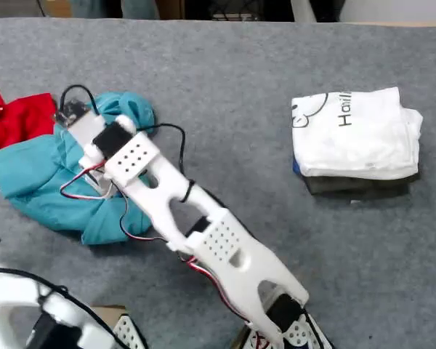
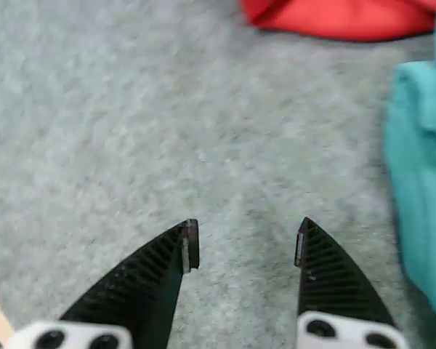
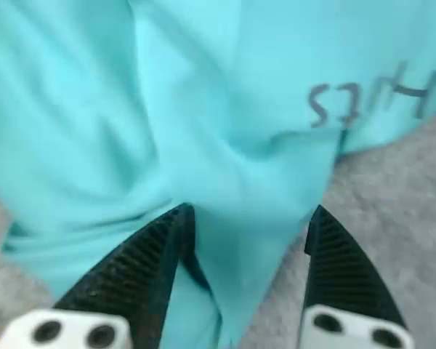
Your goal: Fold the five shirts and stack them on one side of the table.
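Spanning the grey desk [image 1: 225, 80] on a diagonal in the high view, the right arm [image 1: 203, 218] ends over a crumpled teal shirt [image 1: 36, 182] lying unfolded toward the left edge. In the right wrist view the right jaws stand spread, close above the teal cloth [image 3: 203, 109], which bears dark lettering; whether the tips touch the fabric cannot be told. A red shirt [image 1: 14, 120], also unfolded, lies against the teal one at the desk's left edge, partly beneath it. The left arm [image 1: 29, 313] sits at the lower left corner of the high view; its wrist view shows the left jaws spread over bare desk surface, with the teal shirt [image 2: 421, 182] to one side and the red shirt [image 2: 341, 18] farther ahead. Well apart, on the right side of the desk, a folded white shirt [image 1: 356, 131] with dark print tops a stack of darker folded shirts [image 1: 356, 185].
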### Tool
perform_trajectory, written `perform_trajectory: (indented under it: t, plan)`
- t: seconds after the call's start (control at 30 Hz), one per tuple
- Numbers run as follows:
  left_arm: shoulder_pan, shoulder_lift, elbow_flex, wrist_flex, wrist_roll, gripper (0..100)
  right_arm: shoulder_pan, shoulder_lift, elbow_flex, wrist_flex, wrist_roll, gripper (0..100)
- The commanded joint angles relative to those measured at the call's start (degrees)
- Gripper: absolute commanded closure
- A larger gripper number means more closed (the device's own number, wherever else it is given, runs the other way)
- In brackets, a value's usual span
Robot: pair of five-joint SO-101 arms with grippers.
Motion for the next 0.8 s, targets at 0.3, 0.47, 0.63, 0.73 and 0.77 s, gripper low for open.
perform_trajectory:
  t: [0.3,0.47,0.63,0.73,0.77]
  plan:
    - [-1.89,1.23,-3.47,-1.14,-0.35,77,15.82,5.23,-7.34,1.67,3.16,98.4]
    - [-2.15,1.58,-6.64,-0.79,-0.35,77,29.71,0.84,-3.47,1.67,6.95,98.6]
    - [-1.89,1.49,-8.22,-0.70,-0.44,77,42.29,-1.54,2.33,1.67,12.13,98.4]
    - [-1.89,1.58,-8.13,-0.79,-0.62,77,46.95,-1.98,2.95,1.67,13.98,97.1]
    - [-1.89,1.67,-8.13,-0.88,-0.53,77,47.47,-2.51,2.86,1.67,13.45,94.0]
